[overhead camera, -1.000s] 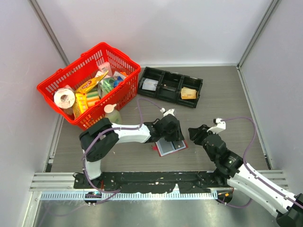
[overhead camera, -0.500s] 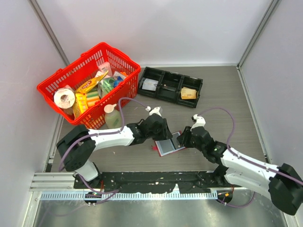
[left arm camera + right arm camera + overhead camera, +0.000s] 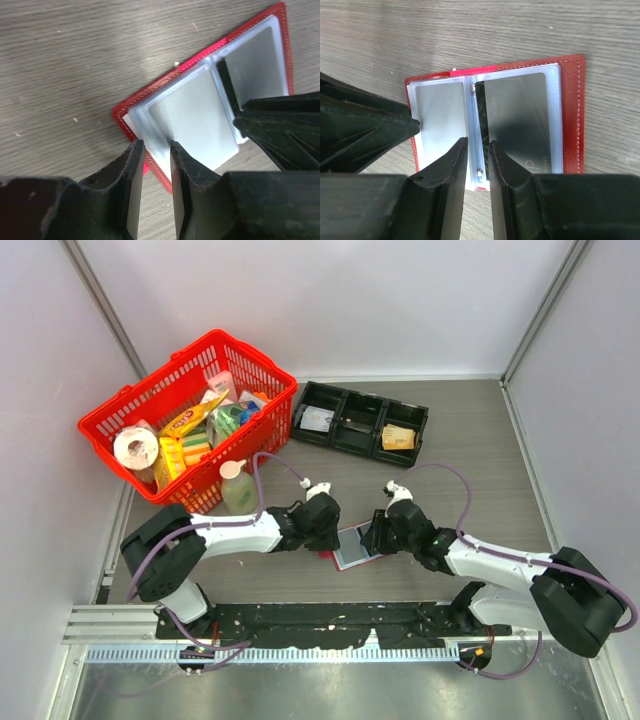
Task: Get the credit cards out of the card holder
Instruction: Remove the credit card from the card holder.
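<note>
The card holder [image 3: 352, 544], a dark red wallet, lies open and flat on the table between my two grippers. Its clear sleeves hold greyish credit cards, one in the left page [image 3: 440, 115] and one in the right page [image 3: 517, 120]. My left gripper [image 3: 324, 527] is at the wallet's left edge. Its jaws are a narrow gap apart and straddle the sleeve edge [image 3: 155, 145]. My right gripper [image 3: 380, 532] is at the wallet's right side. Its jaws are a narrow gap apart over the centre spine of the sleeves [image 3: 478, 150]. The wallet also shows in the left wrist view [image 3: 200, 115].
A red basket [image 3: 120, 430] full of groceries stands at the back left, with a pale bottle [image 3: 237, 486] just in front of it. A black three-compartment tray [image 3: 360, 445] at the back holds a tan paper wad [image 3: 398, 437] and a grey item [image 3: 318, 420].
My right arm has swung left and forward until its gripper reached the wallet's right side. My left gripper has slid left off the wallet's top to its left edge.
</note>
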{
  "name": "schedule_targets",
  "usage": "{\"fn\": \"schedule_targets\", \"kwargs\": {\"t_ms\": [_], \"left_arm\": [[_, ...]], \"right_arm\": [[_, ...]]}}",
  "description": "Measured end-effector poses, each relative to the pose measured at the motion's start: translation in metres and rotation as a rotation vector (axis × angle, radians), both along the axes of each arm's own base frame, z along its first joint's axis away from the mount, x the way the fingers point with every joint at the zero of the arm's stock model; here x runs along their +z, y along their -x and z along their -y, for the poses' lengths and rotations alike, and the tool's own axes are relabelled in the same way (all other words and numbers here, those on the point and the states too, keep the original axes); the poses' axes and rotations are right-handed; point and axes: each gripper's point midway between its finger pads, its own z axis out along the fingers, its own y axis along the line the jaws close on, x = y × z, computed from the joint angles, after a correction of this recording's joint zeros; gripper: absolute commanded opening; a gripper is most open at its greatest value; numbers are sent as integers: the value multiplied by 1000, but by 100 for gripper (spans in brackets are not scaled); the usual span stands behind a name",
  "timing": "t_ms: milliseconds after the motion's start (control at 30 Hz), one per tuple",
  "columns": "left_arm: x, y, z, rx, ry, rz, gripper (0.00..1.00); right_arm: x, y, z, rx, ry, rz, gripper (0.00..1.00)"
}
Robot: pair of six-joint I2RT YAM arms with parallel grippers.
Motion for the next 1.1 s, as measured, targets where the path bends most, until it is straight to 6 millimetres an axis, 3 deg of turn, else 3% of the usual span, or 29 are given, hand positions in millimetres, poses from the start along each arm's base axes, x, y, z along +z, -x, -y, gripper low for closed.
{"fn": "schedule_targets", "kwargs": {"t_ms": [333, 433, 667, 767, 967, 1033, 1100], "left_arm": [[-5, -36, -41, 56, -139, 52, 30], [-5, -44, -54, 68, -187, 65, 34], [0, -41, -59, 53, -217, 63, 46], [15, -34, -45, 18, -191, 81, 49], [67, -22, 26, -99, -66, 160, 54], [71, -20, 45, -128, -53, 169, 54], [61, -14, 53, -153, -73, 159, 54]], "right_arm": [[14, -4, -17, 44, -41, -7, 29], [20, -7, -18, 48, -40, 12, 29], [18, -20, 4, -6, 4, 14, 29], [16, -27, 17, -43, 20, 9, 29], [12, -33, 35, -75, 49, -4, 29], [10, -33, 37, -74, 52, -11, 29], [10, -31, 37, -64, 52, -16, 29]]}}
